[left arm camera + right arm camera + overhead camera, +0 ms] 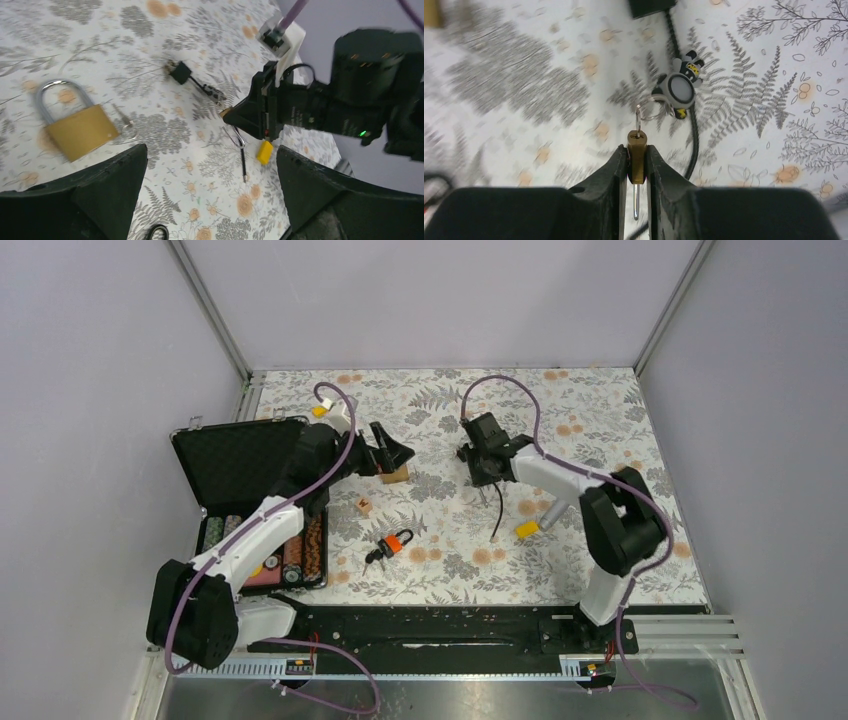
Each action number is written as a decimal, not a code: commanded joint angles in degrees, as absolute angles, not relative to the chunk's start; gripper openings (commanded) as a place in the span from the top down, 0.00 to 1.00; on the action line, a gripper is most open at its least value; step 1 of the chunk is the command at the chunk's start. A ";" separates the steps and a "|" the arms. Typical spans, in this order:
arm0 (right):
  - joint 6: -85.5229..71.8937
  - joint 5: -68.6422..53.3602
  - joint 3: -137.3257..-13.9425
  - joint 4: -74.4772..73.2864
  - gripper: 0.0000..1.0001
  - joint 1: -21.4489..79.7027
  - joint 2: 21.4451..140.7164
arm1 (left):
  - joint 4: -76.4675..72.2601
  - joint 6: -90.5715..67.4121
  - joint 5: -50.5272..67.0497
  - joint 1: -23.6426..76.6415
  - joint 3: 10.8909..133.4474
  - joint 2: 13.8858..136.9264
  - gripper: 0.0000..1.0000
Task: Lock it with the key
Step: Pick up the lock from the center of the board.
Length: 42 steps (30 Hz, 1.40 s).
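The brass padlock [75, 131] with a silver shackle lies flat on the floral cloth; it also shows in the top view [396, 476]. My left gripper [392, 453] hovers well above it, open and empty, with its fingers [107, 187] spread wide. My right gripper [637, 150] is shut on the brass head of a key [637, 157], whose silver blade points back between the fingers. A ring and a black-and-white charm [680, 89] hang from the key; a black cord lies on the cloth. In the top view the right gripper [481, 480] is to the right of the padlock, apart from it.
An orange-and-black key bunch [390, 543] lies near the middle front. A small wooden cube [364, 506] sits left of it. A yellow block [527, 529] lies by the right arm. An open black case [240, 465] with chips stands at the left.
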<state>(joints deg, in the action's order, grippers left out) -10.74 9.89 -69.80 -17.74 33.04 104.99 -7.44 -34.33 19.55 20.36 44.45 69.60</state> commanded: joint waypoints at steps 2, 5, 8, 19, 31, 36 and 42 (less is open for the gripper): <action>-5.72 -7.48 -71.15 -26.78 1.00 32.83 91.61 | -16.40 -30.30 28.26 22.88 44.18 67.99 0.01; -7.33 -18.19 -69.51 -26.78 1.00 32.86 86.26 | -19.68 -29.09 33.73 23.02 44.06 66.67 0.04; -8.27 -24.65 -68.81 -26.90 1.00 32.87 81.98 | -24.88 -29.44 38.05 23.03 42.20 64.36 0.07; -5.48 -43.48 -64.24 -25.23 1.00 33.28 69.15 | -40.40 -35.96 51.37 27.88 39.63 66.28 0.07; 1.23 -49.22 -62.93 -28.19 1.00 35.37 65.81 | -39.63 -30.65 68.70 35.67 45.17 73.21 0.13; 2.11 -50.01 -62.96 -28.21 1.00 35.48 64.41 | -36.86 -27.17 72.43 36.90 44.82 73.11 0.26; 2.24 -50.69 -63.38 -28.05 1.00 35.51 64.41 | -16.95 -12.73 68.37 39.09 48.95 72.37 0.37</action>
